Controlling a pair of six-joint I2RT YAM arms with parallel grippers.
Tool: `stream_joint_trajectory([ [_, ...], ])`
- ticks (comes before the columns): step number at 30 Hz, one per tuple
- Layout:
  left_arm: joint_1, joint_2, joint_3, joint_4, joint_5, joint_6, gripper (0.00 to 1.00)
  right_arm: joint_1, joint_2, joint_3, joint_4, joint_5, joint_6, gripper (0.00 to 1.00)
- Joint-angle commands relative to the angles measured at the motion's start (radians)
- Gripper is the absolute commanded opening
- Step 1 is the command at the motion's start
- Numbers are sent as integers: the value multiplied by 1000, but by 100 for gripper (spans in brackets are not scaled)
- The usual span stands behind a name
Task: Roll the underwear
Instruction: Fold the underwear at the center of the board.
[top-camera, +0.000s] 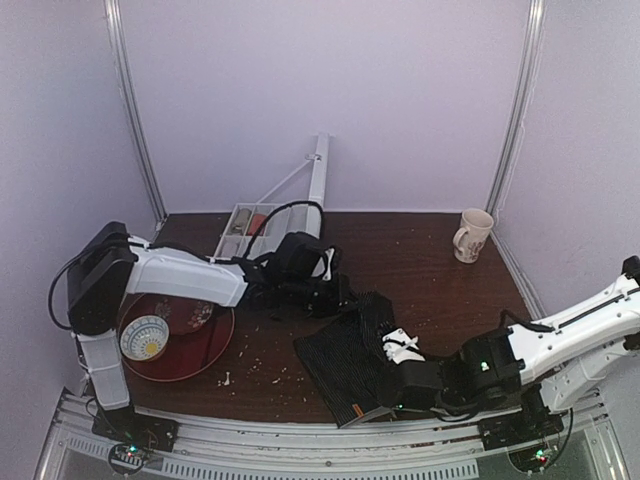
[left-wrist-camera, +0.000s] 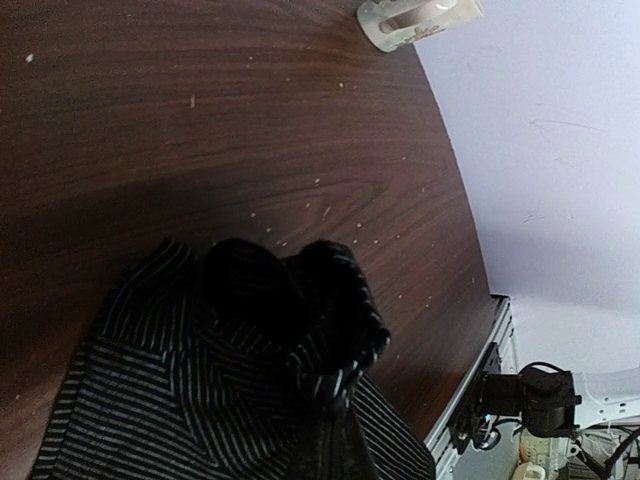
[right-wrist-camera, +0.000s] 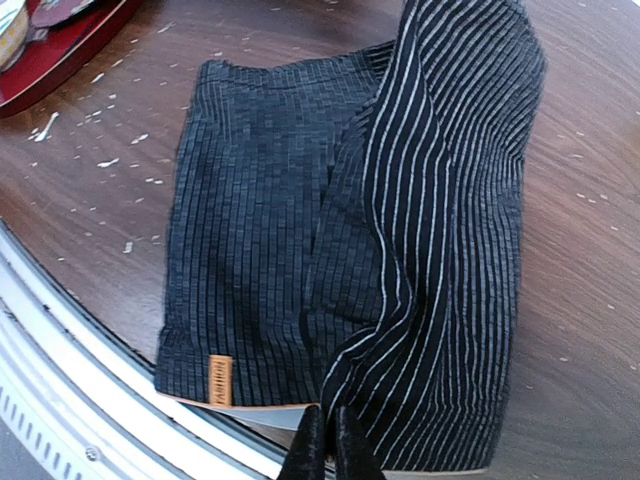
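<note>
The underwear (top-camera: 340, 362) is black pinstriped fabric lying near the table's front edge, with its near hem hanging over it. My left gripper (top-camera: 345, 298) is at its far end. In the left wrist view the underwear (left-wrist-camera: 150, 400) is bunched and lifted at the left gripper (left-wrist-camera: 335, 385), which looks shut on that far edge. The fingers are mostly hidden by cloth. My right gripper (top-camera: 385, 390) is at the near hem. In the right wrist view the right gripper (right-wrist-camera: 331, 425) is shut on a folded-over flap of the underwear (right-wrist-camera: 270, 230), beside a tan label (right-wrist-camera: 219, 379).
A red tray (top-camera: 205, 345) with a patterned bowl (top-camera: 145, 337) sits at the left. A mug (top-camera: 472, 235) stands at the back right and also shows in the left wrist view (left-wrist-camera: 415, 20). A grey tray (top-camera: 250, 222) is at the back. Pale crumbs dot the wood.
</note>
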Motion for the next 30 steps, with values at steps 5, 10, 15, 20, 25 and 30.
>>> stream_joint_trajectory([
  [5,15,-139,-178,39,-65,-8,0,-3,95,71,117,-101,-91,0],
  [10,16,-175,-244,51,-68,-20,0,-1,132,89,148,-152,-109,0],
  [15,16,-198,-291,47,-82,-31,0,2,145,85,178,-186,-119,0],
  [20,16,-234,-315,-12,-96,-29,0,2,162,89,195,-215,-136,0],
  [25,15,-275,-356,-61,-111,-35,0,4,174,85,220,-256,-148,0],
  [30,14,-289,-400,-61,-110,-56,0,5,213,85,239,-294,-155,0],
])
